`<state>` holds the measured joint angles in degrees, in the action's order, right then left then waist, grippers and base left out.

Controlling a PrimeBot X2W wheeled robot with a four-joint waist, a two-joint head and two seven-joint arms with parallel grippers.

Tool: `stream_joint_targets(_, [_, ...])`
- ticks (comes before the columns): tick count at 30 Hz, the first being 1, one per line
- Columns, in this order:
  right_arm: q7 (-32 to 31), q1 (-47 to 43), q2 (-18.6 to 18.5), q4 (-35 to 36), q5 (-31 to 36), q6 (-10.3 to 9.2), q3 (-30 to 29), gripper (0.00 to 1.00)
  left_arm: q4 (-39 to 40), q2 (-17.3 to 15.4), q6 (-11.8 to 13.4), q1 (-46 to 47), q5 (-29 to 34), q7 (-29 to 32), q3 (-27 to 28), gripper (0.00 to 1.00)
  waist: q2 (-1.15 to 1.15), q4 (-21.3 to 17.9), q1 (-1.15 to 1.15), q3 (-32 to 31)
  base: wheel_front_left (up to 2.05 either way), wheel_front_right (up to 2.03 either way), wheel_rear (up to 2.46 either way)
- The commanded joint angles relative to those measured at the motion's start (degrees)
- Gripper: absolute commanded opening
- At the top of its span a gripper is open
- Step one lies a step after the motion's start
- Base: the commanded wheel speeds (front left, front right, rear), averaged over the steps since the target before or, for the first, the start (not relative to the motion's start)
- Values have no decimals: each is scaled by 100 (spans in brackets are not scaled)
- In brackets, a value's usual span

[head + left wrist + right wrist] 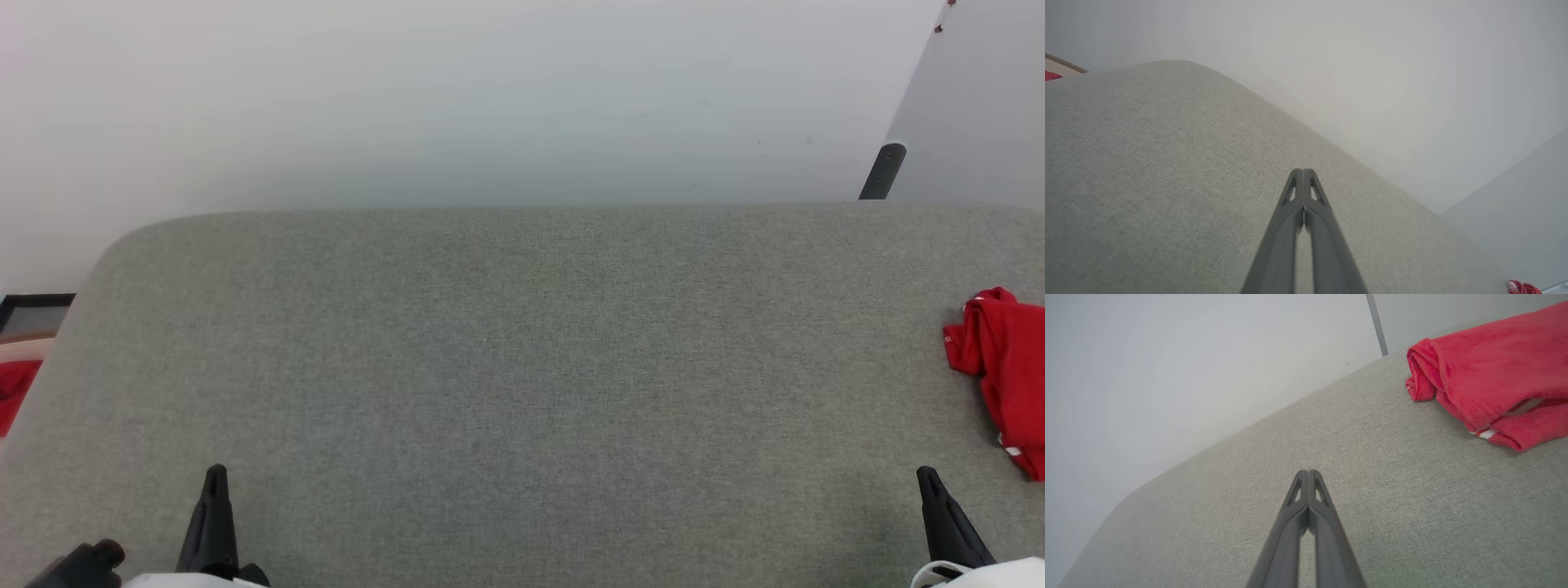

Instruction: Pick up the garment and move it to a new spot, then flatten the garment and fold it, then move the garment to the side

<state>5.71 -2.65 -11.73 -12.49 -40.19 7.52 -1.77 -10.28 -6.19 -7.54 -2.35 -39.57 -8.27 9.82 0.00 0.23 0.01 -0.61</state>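
Observation:
The garment (1006, 371) is a bunched red shirt with a bit of white trim, lying at the right edge of the grey fabric surface (522, 367); part of it runs out of the head view. The right wrist view shows the garment (1490, 375) at its upper right, well beyond the fingertips. My right gripper (927, 475) sits low at the near right, shut and empty, a little short of the garment. At the near left my left gripper (216, 472) is shut too, holding nothing, far from the garment. In both wrist views the fingers are pressed together, left gripper (1303, 171) and right gripper (1308, 472).
A pale wall (457, 98) rises behind the surface. A dark post (882, 170) and a grey panel stand at the back right. Off the surface's left edge lie a scrap of red cloth (15, 390) and a dark frame (33, 310).

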Motion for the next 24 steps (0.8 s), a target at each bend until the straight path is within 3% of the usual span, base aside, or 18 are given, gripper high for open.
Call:
stream_joint_targets(1, [-30, 183, -9, 63, -185, -1, -63, 0, 55, -33, 2, 139, -161, 29, 2, 0, 0, 0, -1, 1, 0, 0, 0])
stream_joint_targets(24, [-418, 419, 277, -3, -1803, -2, -201, 0, -75, 82, 4, 387, -1804, 496, -105, 0, 0, -5, -1, 19, 0, 0, 0])
